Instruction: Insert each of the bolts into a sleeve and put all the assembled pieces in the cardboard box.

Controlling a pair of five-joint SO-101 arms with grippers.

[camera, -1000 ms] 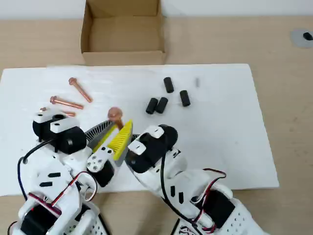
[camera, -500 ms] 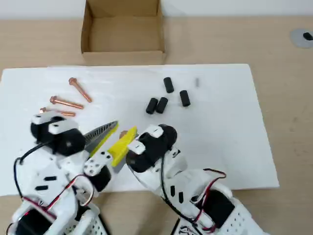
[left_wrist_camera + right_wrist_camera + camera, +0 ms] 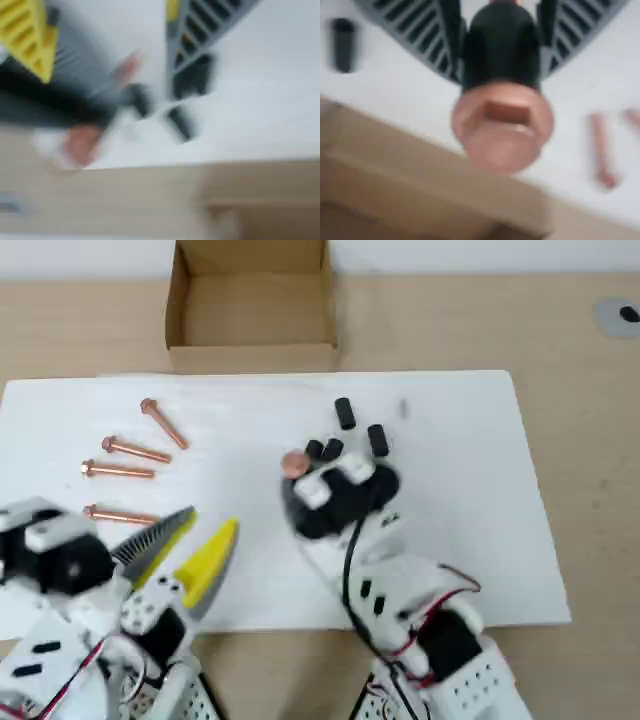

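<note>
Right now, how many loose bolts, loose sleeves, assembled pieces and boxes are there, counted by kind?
Loose copper bolts: 4
Loose black sleeves: 4
Assembled piece in the right gripper: 1
Cardboard box: 1
Total: 10

The left arm is sitting folded low with the left gripper gaping wide, while the right arm is holding the right gripper clamped on a sleeved bolt.
</note>
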